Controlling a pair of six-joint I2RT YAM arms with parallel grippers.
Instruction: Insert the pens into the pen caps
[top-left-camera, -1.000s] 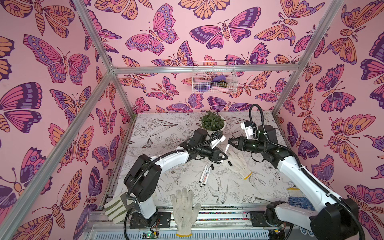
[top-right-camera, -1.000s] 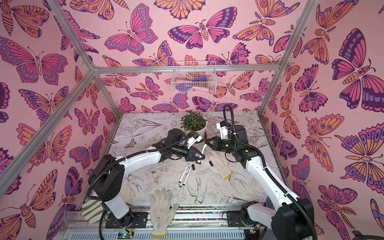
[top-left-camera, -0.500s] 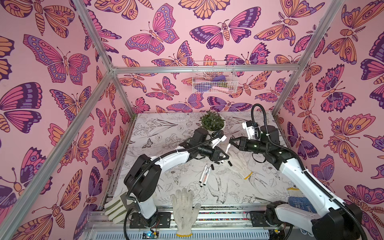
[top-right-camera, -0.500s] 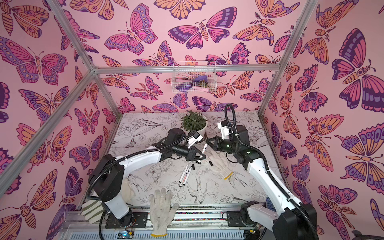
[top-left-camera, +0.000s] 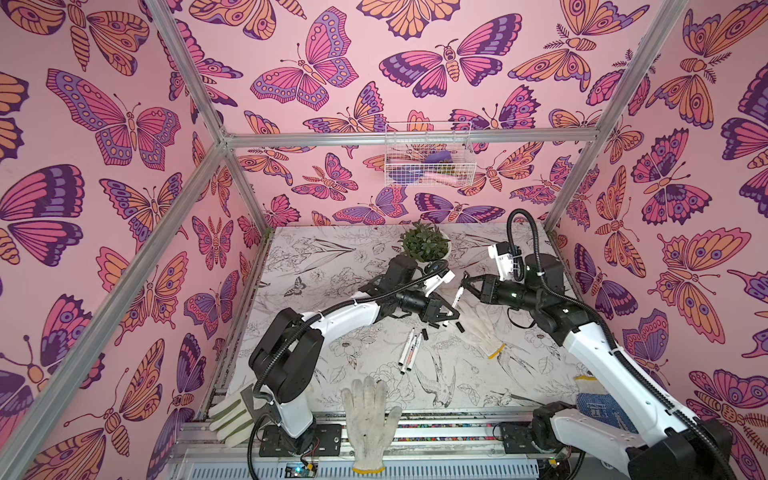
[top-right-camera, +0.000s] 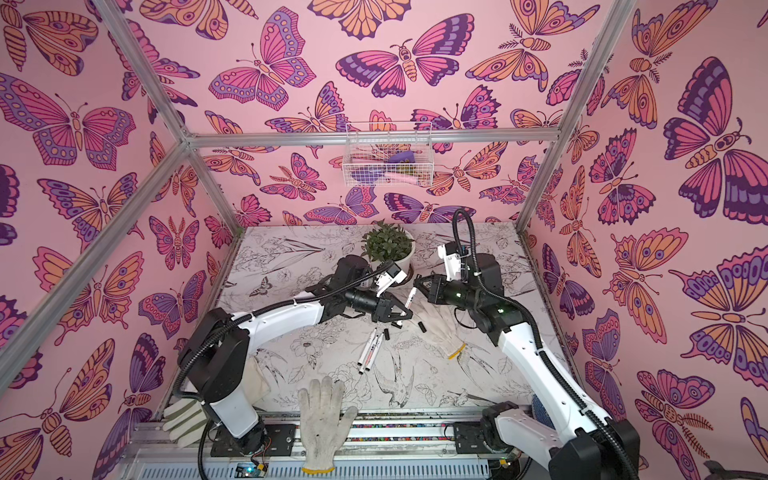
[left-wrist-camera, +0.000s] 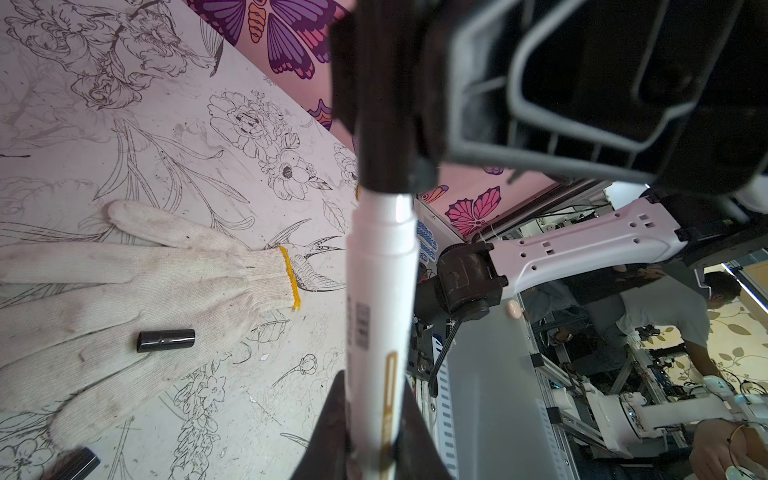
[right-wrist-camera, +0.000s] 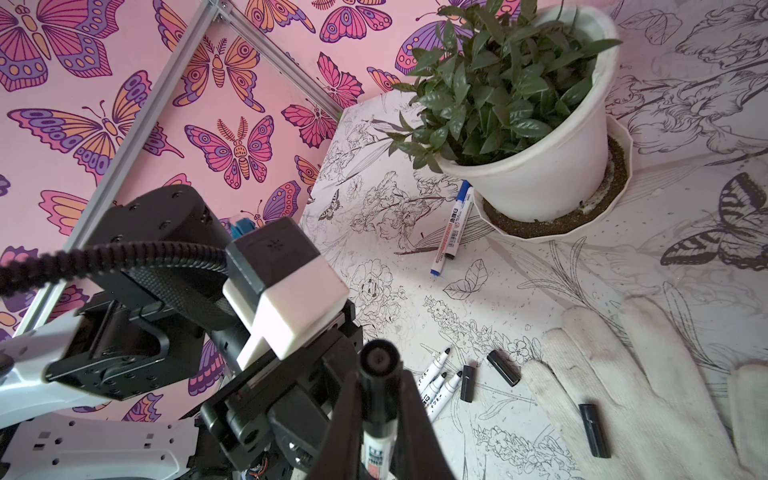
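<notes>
Mid-air, left jaws pinch pen (left-wrist-camera: 382, 291) barrel; right jaws pinch its black cap (left-wrist-camera: 384, 137), blurred close-up; seating unclear.

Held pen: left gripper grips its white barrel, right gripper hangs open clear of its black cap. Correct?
No: the right gripper is shut on the black cap, as the right wrist view shows. The left gripper does grip the held pen by its white barrel.

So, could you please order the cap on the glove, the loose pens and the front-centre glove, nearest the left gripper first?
In a top view, from the left gripper:
1. Cap, close beside it.
2. Loose pens, mid-table.
3. Front-centre glove, table edge.
</notes>
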